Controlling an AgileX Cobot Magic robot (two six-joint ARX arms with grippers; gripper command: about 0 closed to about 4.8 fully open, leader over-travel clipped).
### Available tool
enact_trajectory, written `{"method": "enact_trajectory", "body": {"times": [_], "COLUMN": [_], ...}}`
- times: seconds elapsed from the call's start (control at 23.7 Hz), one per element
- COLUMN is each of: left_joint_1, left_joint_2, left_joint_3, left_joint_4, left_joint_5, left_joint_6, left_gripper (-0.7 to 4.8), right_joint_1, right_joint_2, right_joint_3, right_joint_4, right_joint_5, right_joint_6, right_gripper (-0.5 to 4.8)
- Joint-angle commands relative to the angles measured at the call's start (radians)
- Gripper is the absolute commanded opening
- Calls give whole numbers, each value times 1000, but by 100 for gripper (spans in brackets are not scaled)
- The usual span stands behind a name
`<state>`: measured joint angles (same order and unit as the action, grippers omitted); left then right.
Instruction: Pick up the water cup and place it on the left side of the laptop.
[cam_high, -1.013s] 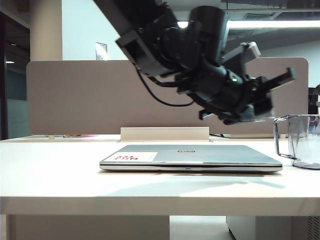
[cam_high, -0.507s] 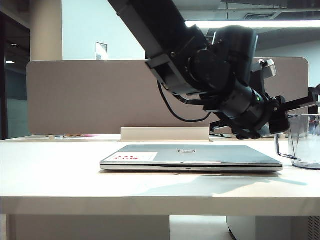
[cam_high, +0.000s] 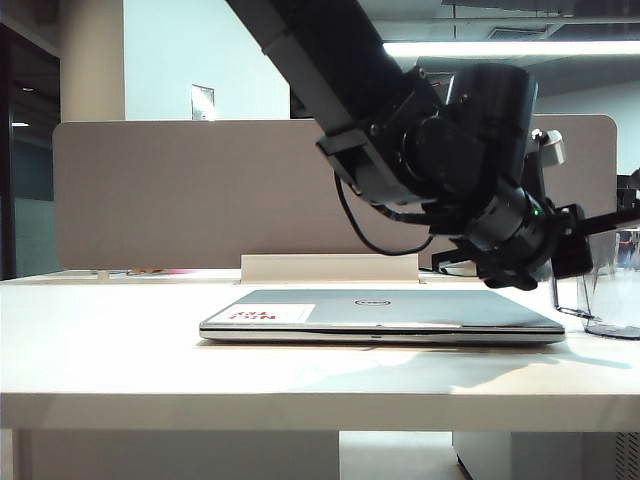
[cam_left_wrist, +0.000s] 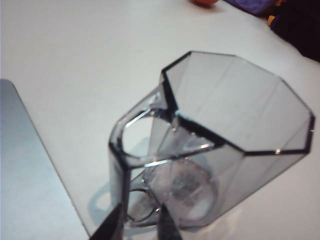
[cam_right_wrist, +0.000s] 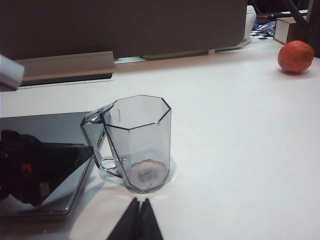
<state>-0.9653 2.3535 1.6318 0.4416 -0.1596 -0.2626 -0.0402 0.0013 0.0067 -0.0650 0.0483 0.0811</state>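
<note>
My left pincer (cam_left_wrist: 137, 222) hangs just beside the water cup (cam_left_wrist: 220, 150), on the cup's handle side. Its two dark fingertips (cam_left_wrist: 111, 226) stand partly apart, one on either side of the lower run of the handle (cam_left_wrist: 131, 150), and they grip nothing; I cannot tell whether either tip touches the plastic. In the exterior view my left arm reaches across over the laptop (cam_high: 380, 315) so that this pincer (cam_high: 600, 235) sits right at the cup (cam_high: 612, 285).

The water cup stands upright on the white table (cam_high: 120, 350), just beside the laptop's right edge, its handle turned toward the laptop. It is smoky and see-through, with faceted walls, and looks empty. The laptop lies closed and flat, with a white-and-red sticker (cam_high: 268, 314) on its lid.

My right pincer (cam_right_wrist: 136, 220) is closed tight, its fingertips pressed together with nothing between them. It points at the cup (cam_right_wrist: 140, 142) from near by, on the side of the cup away from the grey divider (cam_right_wrist: 125, 25). An orange fruit (cam_right_wrist: 296, 56) rests on the table well apart from the cup, on the side away from the laptop.
</note>
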Motion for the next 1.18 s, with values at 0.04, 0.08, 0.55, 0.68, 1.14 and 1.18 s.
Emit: {"method": "enact_trajectory", "body": {"times": [0.04,0.08,0.55,0.68,1.14,1.18], "left_joint_1": [0,2,8,9,9,9], "left_joint_2": [4,4,24,43,80,80], "left_joint_3": [6,6,7,27,106,106], "left_joint_4": [18,21,93,116,61,61], "left_joint_5": [-33,-43,-36,-15,-24,-24], "left_joint_6": [1,1,0,2,2,3], "left_gripper": [86,86,86,86,84,84], "right_joint_1": [1,1,2,2,2,2], "right_joint_2": [-2,-2,-2,-2,-2,-2], "right_joint_3": [-2,-2,-2,-2,-2,-3], "right_joint_4": [19,19,18,18,17,17], "right_joint_5": [1,1,-6,-6,-22,-28], "right_joint_6": [-2,-2,-2,-2,-2,-2], "right_gripper": [-6,-6,-6,-6,-6,-6]}}
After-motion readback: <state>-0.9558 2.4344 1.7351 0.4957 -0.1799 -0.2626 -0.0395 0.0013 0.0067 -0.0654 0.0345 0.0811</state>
